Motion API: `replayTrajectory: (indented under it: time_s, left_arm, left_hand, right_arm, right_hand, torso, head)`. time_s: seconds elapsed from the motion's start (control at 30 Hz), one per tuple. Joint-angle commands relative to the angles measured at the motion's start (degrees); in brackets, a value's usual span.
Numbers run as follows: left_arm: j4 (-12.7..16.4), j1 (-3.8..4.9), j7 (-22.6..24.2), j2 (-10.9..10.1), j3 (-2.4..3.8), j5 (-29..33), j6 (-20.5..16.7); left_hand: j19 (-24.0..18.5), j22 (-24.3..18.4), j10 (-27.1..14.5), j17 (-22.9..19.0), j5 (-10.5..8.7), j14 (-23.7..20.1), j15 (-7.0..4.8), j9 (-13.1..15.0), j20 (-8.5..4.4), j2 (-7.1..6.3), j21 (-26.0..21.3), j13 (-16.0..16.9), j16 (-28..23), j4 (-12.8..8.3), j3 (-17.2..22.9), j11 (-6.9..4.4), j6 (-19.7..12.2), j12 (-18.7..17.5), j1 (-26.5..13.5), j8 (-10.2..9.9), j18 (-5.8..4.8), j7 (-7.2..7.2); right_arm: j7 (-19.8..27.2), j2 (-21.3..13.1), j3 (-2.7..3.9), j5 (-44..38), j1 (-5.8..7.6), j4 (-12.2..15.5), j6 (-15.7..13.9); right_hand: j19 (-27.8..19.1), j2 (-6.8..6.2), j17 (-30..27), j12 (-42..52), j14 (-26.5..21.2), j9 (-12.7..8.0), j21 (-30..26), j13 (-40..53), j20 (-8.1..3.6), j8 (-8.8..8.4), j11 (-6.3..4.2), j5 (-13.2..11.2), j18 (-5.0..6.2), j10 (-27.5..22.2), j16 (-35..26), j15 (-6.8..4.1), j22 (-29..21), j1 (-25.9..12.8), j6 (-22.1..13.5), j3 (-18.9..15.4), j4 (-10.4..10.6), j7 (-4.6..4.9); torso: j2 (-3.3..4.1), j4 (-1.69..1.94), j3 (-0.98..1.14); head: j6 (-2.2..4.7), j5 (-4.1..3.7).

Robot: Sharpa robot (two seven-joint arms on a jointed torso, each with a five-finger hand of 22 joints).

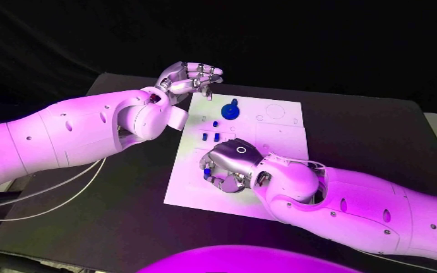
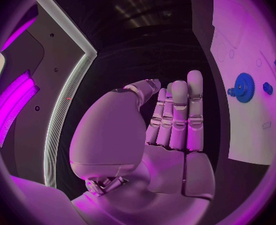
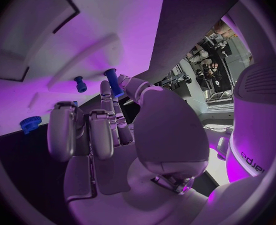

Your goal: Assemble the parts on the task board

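Spanning the middle of the black worktop, the white task board is the landmark for everything else. Left arm comes in beside the board's near-left part and ends at the board's far-left corner. Right arm crosses the board's near-right corner, reaching onto the plate.

Left hand hovers just off the board's far-left corner, raised above the worktop; in the left wrist view its fingers stand straight and close together, thumb alongside, nothing in it, so empty and unclenched.

Right hand sits over the near-middle of the board, palm down, fingers curled toward the plate. In the right wrist view a small blue peg is pinched at the fingertips, so this hand grips that peg.

Blue gear lies on the far-middle of the board, between the two hands, touching neither; also seen from the left wrist with a small blue part just beside it.

Several small blue parts lie on the board between the gear and the right hand, just beyond its fingers. Exact shapes too small to tell.
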Motion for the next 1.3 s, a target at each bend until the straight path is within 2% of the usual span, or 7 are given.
replayTrajectory:
  time_s: [0.03, 0.3, 0.47, 0.63, 0.9, 1.03, 1.3]
  left_arm:
    - [0.1, 0.02, 0.2, 0.0, 0.03, 0.2, 0.9]
    - [0.1, 0.02, 0.2, -0.1, 0.03, 0.2, 0.9]
    - [0.0, 0.01, 0.3, -0.1, 0.02, 0.2, 1.0]
    - [-0.1, 0.0, 0.3, -0.1, -0.04, 0.2, 1.0]
    - [-0.2, -0.01, 0.4, -0.3, -0.22, 0.2, 0.9]
    - [-0.2, -0.02, 0.5, -0.3, -0.31, 0.2, 0.8]
    - [-0.2, -0.04, 0.7, -0.5, -0.39, 0.3, 0.7]
  left_hand:
    - [-0.2, 0.0, -0.5, -0.1, 0.1, -0.2, -0.04, -0.1, 0.01, 0.45, -0.3, 0.1, -0.2, -0.1, -0.2, 0.08, -0.3, 0.4, -0.1, 0.0, 0.39, -0.09]
    - [-0.2, 0.0, -0.5, -0.1, 0.1, -0.2, -0.04, -0.1, 0.01, 0.45, -0.3, 0.1, -0.2, -0.1, -0.2, 0.08, -0.3, 0.4, -0.1, 0.0, 0.39, -0.09]
    - [-0.2, 0.0, -0.5, -0.1, 0.1, -0.2, -0.04, -0.1, 0.01, 0.45, -0.3, 0.1, -0.2, -0.1, -0.2, 0.08, -0.3, 0.4, -0.1, 0.0, 0.39, -0.09]
    - [-0.2, 0.0, -0.5, -0.1, 0.1, -0.2, -0.04, -0.1, 0.01, 0.45, -0.3, 0.1, -0.2, -0.1, -0.2, 0.08, -0.3, 0.4, -0.1, 0.0, 0.39, -0.09]
    - [-0.2, 0.0, -0.5, -0.1, 0.1, -0.2, -0.04, -0.1, 0.01, 0.45, -0.3, 0.1, -0.2, -0.1, -0.2, 0.08, -0.3, 0.4, -0.1, 0.0, 0.39, -0.09]
    - [-0.2, 0.0, -0.5, -0.1, 0.1, -0.2, -0.04, -0.1, 0.01, 0.45, -0.3, 0.1, -0.2, -0.1, -0.2, 0.08, -0.3, 0.4, -0.1, 0.0, 0.39, -0.09]
    - [-0.2, -0.1, -0.7, -0.2, 0.11, -0.3, -0.04, -0.2, -0.01, 0.53, -0.4, 0.2, -0.3, -0.1, -0.2, 0.08, -0.3, 0.7, -0.1, 0.1, 0.39, -0.1]
  right_arm:
    - [-0.5, -0.3, -0.01, -0.9, -0.06, 0.4, -1.8]
    - [0.4, -2.5, 0.07, -0.8, -0.07, 2.3, -8.0]
    - [2.1, -5.9, 0.69, 1.4, 0.23, 4.9, -11.7]
    - [4.4, -11.0, 1.17, 11.0, 1.84, 7.1, -14.1]
    - [3.4, -21.7, 1.37, 28.9, 5.47, 9.6, -9.7]
    - [0.1, -27.3, 1.13, 32.1, 6.26, 11.4, -7.0]
    - [-7.4, -33.4, 0.15, 28.2, 5.37, 14.6, -5.1]
  right_hand:
    - [0.9, -0.42, 0.1, -0.4, 3.1, -0.2, -0.5, -0.1, 0.48, -0.54, 0.12, 0.2, -0.33, -1.0, 0.2, 0.53, 8.8, -0.6, -0.8, -0.4, 0.2, 0.04]
    - [-1.0, -1.68, -1.8, 0.4, 2.5, -0.8, -6.7, -0.8, 0.81, -2.54, 0.48, 0.5, 0.79, -6.5, -0.8, 0.86, 6.4, -1.4, -4.1, -5.7, 1.2, 0.15]
    - [-1.2, -0.14, -2.3, 2.2, 2.4, -0.8, -8.7, -0.8, 0.78, -2.9, 0.46, 0.6, 1.06, -7.9, -1.0, 0.79, 5.5, 0.2, -4.7, -12.7, 2.7, -0.03]
    - [0.1, 2.05, -1.6, 5.3, 2.7, -0.3, -5.7, -0.2, 0.82, -1.12, 0.72, 1.3, 0.47, -3.6, -0.6, 0.95, 6.7, 2.6, -0.7, -12.2, 3.2, 1.29]
    - [2.6, 1.07, 2.5, 14.6, 3.8, 0.8, 2.4, 6.4, -1.4, 1.79, -3.05, 1.1, -0.93, 10.6, 1.6, -1.91, 10.1, 0.6, 3.3, -11.6, 5.8, -1.74]
    - [3.9, 1.22, 4.4, 57.8, 4.2, 6.2, 7.4, 52.2, -2.65, 6.25, -4.01, 2.2, -1.91, 10.5, 2.7, -3.03, 12.4, -1.0, 1.4, -15.5, 9.1, -3.05]
    - [4.8, 2.33, 7.5, 76.1, 4.7, 10.3, 11.1, 71.5, -2.48, 9.31, -3.89, 2.7, -2.6, 16.1, 4.0, -2.76, 13.7, -3.8, 0.0, -20.5, 12.3, -3.01]
  torso:
    - [0.05, 0.03, 0.05]
    - [0.01, -0.03, 0.03]
    - [-0.12, -0.15, 0.03]
    - [-0.24, -0.19, 0.02]
    - [-0.67, -0.64, -0.12]
    - [-0.89, -0.87, -0.1]
    - [-1.07, -1.34, -0.06]
  head:
    - [0.07, -0.09]
    - [0.24, -0.29]
    - [0.58, -0.8]
    - [1.09, -1.65]
    - [1.44, -3.69]
    - [1.45, -5.21]
    - [0.72, -5.86]
